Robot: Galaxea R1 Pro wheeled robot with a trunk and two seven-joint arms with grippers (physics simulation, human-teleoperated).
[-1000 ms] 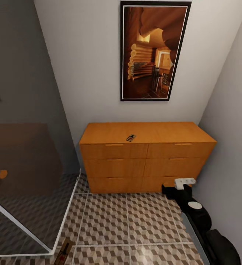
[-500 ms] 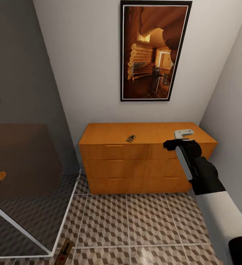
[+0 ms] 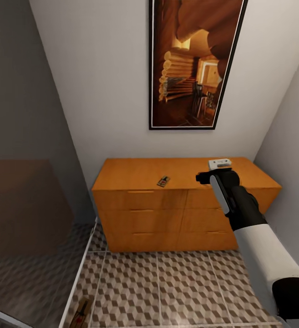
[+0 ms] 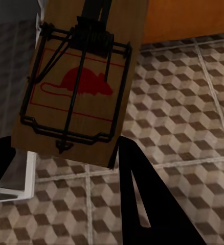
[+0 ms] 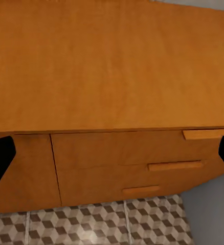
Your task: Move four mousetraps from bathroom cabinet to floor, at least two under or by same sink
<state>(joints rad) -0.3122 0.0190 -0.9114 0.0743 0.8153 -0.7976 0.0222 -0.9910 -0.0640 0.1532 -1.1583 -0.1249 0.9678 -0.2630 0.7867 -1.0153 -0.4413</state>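
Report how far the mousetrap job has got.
Done: no mousetrap is in view on the bathroom floor. In hand: the left tool grips the held mousetrap above the tiles. Left: the cabinet-top mousetrap sits on the cabinet, with the open right tool over the cabinet's right end. That accounts for two of four.

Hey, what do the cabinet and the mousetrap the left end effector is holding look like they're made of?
Cabinet: orange-brown wood or veneer, with faint grain and a smooth matte finish. Mousetrap: flat brown wooden board, dark metal wire frame and spring, and a printed red mouse mark.
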